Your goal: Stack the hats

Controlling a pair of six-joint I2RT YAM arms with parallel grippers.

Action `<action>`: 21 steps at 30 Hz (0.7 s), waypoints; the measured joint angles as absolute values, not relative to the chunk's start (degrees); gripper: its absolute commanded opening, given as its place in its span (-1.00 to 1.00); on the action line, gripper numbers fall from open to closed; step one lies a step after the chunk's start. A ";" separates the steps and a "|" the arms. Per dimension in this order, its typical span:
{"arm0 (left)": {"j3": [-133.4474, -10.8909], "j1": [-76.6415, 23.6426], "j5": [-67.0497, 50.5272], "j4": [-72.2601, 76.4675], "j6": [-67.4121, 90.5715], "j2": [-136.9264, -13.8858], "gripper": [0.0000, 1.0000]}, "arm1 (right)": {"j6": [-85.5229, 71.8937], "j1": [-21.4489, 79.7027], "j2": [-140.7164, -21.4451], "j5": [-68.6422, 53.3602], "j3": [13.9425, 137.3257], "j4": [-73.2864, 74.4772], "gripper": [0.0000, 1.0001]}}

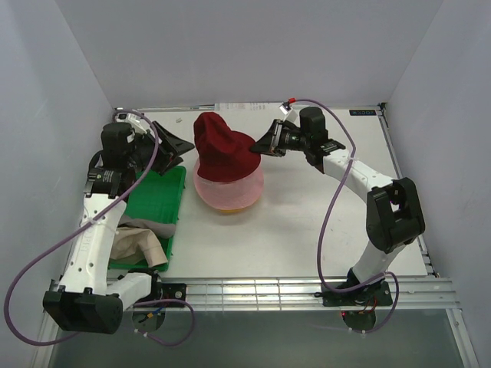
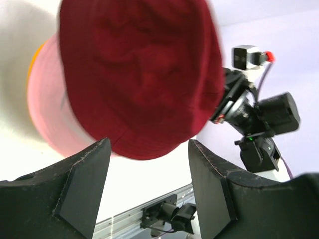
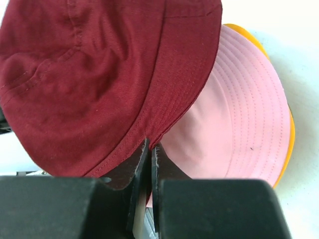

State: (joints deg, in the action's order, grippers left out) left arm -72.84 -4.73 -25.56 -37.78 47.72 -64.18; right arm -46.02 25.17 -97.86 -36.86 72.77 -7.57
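A dark red hat [image 1: 219, 147] sits tilted on top of a pale pink hat [image 1: 230, 188], with a yellow-orange hat [image 1: 227, 208] showing as a rim underneath. My right gripper [image 1: 266, 143] is shut on the dark red hat's brim [image 3: 164, 119], its fingertips [image 3: 144, 149] pinching the edge over the pink hat [image 3: 234, 114] and the orange rim [image 3: 290, 134]. Left of the stack, my left gripper [image 1: 173, 146] is open and holds nothing. In its wrist view the dark red hat [image 2: 139, 74] hangs just beyond the spread fingers [image 2: 87, 179]. A beige hat [image 1: 146, 245] lies in the tray.
A green tray [image 1: 167, 192] lies along the left side under my left arm, with grey fabric [image 1: 138, 225] beside the beige hat. White walls close in the back and both sides. A metal rail [image 1: 253, 290] runs along the near edge.
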 measured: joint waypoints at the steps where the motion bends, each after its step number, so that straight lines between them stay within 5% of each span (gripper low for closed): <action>1: -71.11 -4.73 -24.36 -37.69 48.95 -62.98 0.47 | -46.13 25.08 -97.86 -37.39 72.53 -8.49 -0.84; 13: -52.14 -4.73 -20.51 -32.34 63.77 -54.94 0.47 | -46.39 24.71 -97.86 -40.77 72.40 -12.62 -0.84; 21: -44.71 -4.86 -20.80 -24.12 70.91 -55.92 0.28 | -46.59 24.60 -97.86 -41.41 72.20 -13.91 -0.84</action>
